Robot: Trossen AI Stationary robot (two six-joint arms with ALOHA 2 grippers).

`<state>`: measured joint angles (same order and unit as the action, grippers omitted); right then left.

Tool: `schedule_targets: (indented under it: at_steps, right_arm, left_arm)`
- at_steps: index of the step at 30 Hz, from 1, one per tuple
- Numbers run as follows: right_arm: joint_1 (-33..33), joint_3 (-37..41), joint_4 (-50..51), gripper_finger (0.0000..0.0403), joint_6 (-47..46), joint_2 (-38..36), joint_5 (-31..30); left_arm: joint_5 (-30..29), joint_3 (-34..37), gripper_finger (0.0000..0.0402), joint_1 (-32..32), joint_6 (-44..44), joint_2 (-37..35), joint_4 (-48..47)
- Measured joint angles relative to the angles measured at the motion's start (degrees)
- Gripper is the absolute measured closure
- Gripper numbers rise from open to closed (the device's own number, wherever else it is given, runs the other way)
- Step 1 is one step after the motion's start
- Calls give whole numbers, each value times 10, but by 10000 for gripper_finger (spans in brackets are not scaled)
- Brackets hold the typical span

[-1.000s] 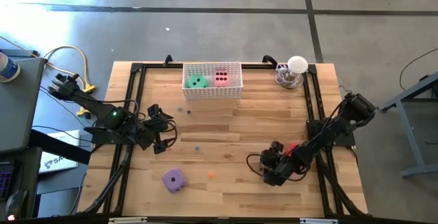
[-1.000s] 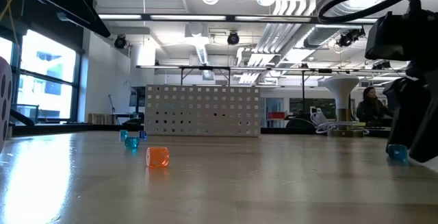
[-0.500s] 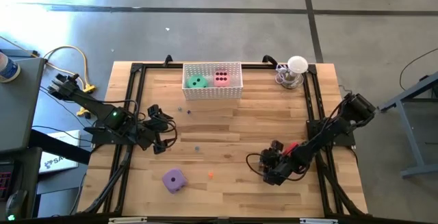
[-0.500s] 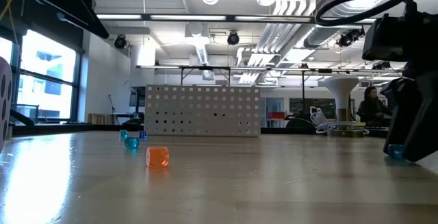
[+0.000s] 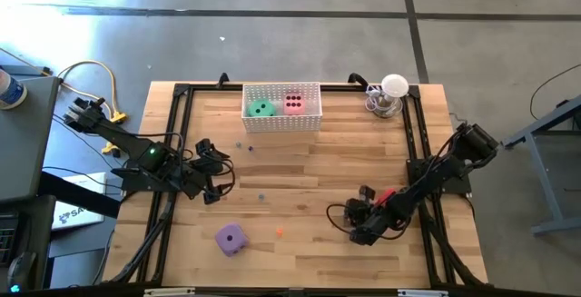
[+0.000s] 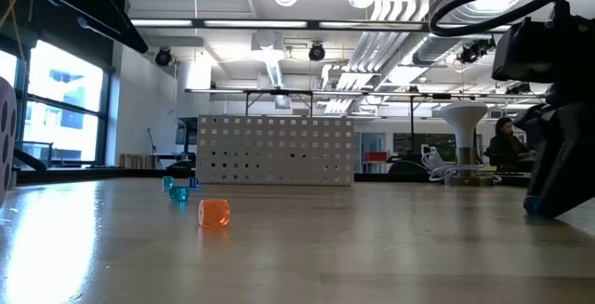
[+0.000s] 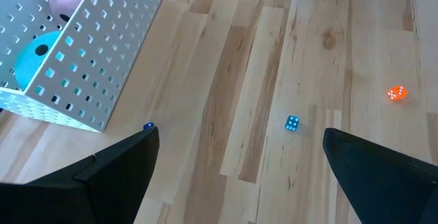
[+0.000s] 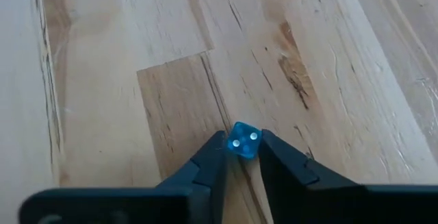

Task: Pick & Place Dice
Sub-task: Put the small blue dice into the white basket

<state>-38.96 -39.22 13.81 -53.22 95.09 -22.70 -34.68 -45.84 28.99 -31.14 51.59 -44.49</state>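
The right gripper (image 8: 241,157) sat low on the table (image 5: 327,161) at about five o'clock of the board, its two fingers narrowed onto a tiny blue die (image 8: 243,142) pinched between the tips. That was a small speck die, not one of the soft cubes of the task. In the high view the same gripper (image 5: 361,220) pointed toward nine o'clock.

The left gripper (image 7: 239,172) waited near the nine o'clock edge, fingers spread wide with nothing between them; in the high view it (image 5: 213,174) faced toward three o'clock.

The purple die (image 5: 230,238) lay loose on the wood at about seven o'clock, well apart from both grippers. From the left gripper it lay toward five or six o'clock and near; from the right gripper it lay far off toward nine o'clock. So the left arm was judged the nearer one for it. Being a cube, it offered no long axis to align with.

The green die (image 5: 262,108) and the pink die (image 5: 294,103) already rested side by side in the white perforated basket (image 5: 281,122) at twelve o'clock. A small orange die (image 6: 214,213) and another little blue die (image 7: 292,123) lay scattered on the wood. A red cube could be partly seen beneath the right arm.
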Motion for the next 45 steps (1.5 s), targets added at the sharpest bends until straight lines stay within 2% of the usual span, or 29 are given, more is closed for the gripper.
schedule_targets:
  at_steps: [4,10,18,21,26,31,36,39,45]
  right_arm:
    - [0,0,-6,354,-9,0,-1]
    - [0,1,-19,355,16,1,-9]
    - [52,2,-60,355,183,-12,0]
    - [69,2,-66,355,236,-11,-10]
    - [92,2,-127,355,278,-12,27]
    - [90,1,-183,355,317,-14,46]
    - [95,1,-193,362,335,-14,3]
    - [106,-4,-191,362,340,-14,14]
    - [113,-35,-188,362,423,-15,16]
  left_arm:
    - [0,0,2,0,0,0,0]
    - [-1,0,2,0,-6,0,18]
    - [1,3,2,0,-34,16,69]
    - [3,3,2,0,-34,31,75]
    - [3,3,2,0,-32,65,75]
    - [0,3,2,-2,-33,112,81]
    - [16,3,2,-5,-32,159,112]
    - [17,3,2,-8,6,186,167]
    - [13,3,2,-12,202,241,332]
